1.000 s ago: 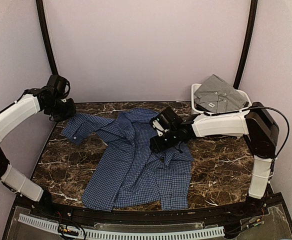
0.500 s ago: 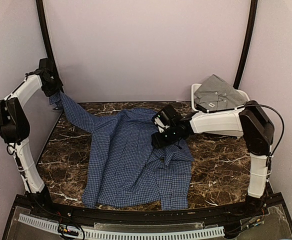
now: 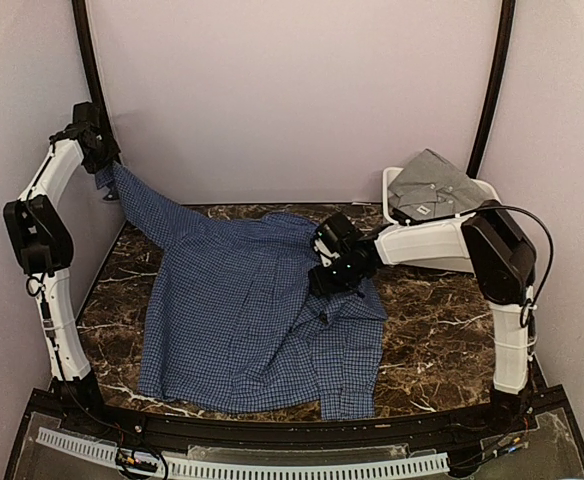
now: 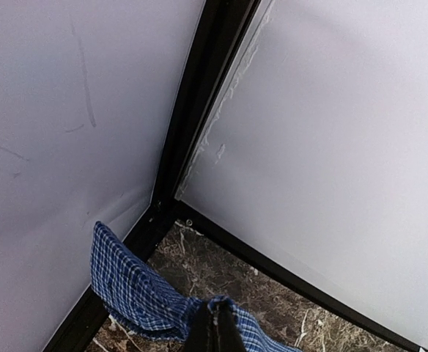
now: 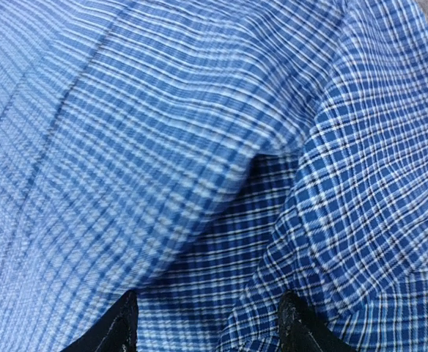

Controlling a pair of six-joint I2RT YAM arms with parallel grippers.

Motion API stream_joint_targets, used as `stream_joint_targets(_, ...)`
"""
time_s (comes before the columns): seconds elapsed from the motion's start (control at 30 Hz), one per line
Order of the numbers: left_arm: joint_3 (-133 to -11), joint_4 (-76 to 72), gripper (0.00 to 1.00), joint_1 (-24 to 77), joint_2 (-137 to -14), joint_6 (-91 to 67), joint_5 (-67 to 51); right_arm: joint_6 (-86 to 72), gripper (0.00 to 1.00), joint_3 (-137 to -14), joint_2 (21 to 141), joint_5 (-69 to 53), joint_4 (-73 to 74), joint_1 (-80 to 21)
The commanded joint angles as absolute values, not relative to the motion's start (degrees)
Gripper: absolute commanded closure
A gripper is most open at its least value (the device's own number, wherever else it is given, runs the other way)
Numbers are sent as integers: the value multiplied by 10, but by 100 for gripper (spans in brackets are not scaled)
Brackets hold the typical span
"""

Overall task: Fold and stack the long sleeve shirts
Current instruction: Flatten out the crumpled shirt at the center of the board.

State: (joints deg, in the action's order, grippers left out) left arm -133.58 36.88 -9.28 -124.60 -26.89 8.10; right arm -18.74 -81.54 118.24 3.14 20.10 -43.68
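Left hand (image 3: pixel 103 166) grips navy shirt (image 3: pixel 242 320) sleeve aloft, right hand (image 3: pixel 334 272) spread over it.

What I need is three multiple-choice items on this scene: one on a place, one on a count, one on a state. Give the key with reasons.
1. Where is the grey shirt?
A) spread on the table
B) in the white bin
C) hanging on the wall

2. How many shirts show?
A) one
B) four
C) two

3. How is the left hand?
A) shut on the blue shirt's sleeve
B) open and empty
C) out of view

Key:
1 B, the grey cloth fills the bin at far right.
2 C, one is grey and one is blue check.
3 A, the left wrist view shows it pinched on checked cloth.
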Motion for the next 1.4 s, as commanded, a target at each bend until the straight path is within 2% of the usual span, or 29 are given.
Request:
stream_joint_targets(0.0,-1357,352,99,-97,-1248,-255,62,-191,38,-858,1218,32,214,-415)
stream_joint_targets(0.2,-1332,352,98,-97,-1255,-267,32,-177,38,-946,1286,39,243,-390)
stream_joint_targets(0.47,-1268,355,95,-89,-1252,-262,5,-144,35,-1144,1392,81,332,-366)
stream_joint_targets(0.53,-1250,351,90,-81,-1248,-258,3,-134,35,-1203,1414,89,371,-364)
stream_joint_targets(0.6,-1238,348,78,-69,-1243,-254,1,-129,33,-1243,1409,89,387,-368)
stream_joint_targets(0.63,-1234,349,67,-66,-1238,-252,4,-127,32,-1246,1399,88,389,-371)
stream_joint_targets(0.67,-1229,350,61,-59,-1235,-249,4,-126,32,-1243,1388,87,389,-376)
stream_joint_targets(0.7,-1225,349,49,-55,-1227,-248,5,-126,32,-1237,1372,87,388,-382)
stream_joint_targets(0.77,-1207,343,33,-43,-1209,-248,6,-129,31,-1209,1340,89,384,-394)
stream_joint_targets(0.9,-1123,312,15,-10,-1159,-254,7,-159,33,-1101,1259,51,345,-419)
stream_joint_targets(1.17,-886,214,12,90,-1040,-309,-68,-224,49,-900,1144,32,276,-484)
stream_joint_targets(1.37,-748,147,12,153,-1000,-359,-134,-238,58,-855,1157,33,242,-484)
